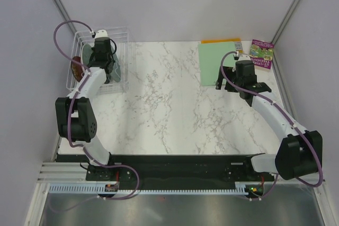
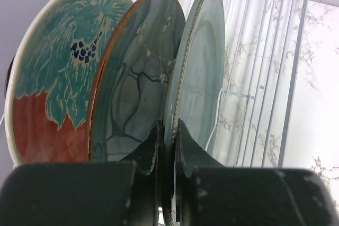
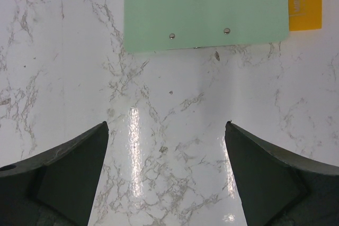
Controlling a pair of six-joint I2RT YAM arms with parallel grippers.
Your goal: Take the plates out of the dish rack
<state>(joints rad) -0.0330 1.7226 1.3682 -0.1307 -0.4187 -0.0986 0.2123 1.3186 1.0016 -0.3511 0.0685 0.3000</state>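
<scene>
Clamped on a plate rim at the left, spread wide and empty at the right.

From the top camera: left gripper (image 1: 101,51) reaching down into the white wire dish rack (image 1: 121,35) at the far left corner of the white marble table (image 1: 169,109). Right gripper (image 1: 226,87) hovering over bare marble just beside the flat light-green rectangular mat (image 1: 212,62), well apart from the rack. No plate to be seen lying on the marble.

From the left wrist camera: four plates standing upright in a row in the rack's slots. Farthest from the fingers, dark brown plate, mostly hidden. Next, red round plate with a teal leaf pattern (image 2: 47,78). Then, glossy dark teal round plate with a brown edge (image 2: 137,78). Nearest, matte grey-green round plate (image 2: 201,62). Fingers (image 2: 188,152) drawn almost together on the lower rim of the grey-green one. Apparently gripping it, though too dark at the contact to be certain.

From the right wrist camera: fingers far apart, with only marble between them. Green mat ahead, thin orange sheet (image 3: 304,1) touching its side.

On progress: barely begun. First plate gripped but not yet lifted out. All four left to be carried out of the rack and set down.
</scene>
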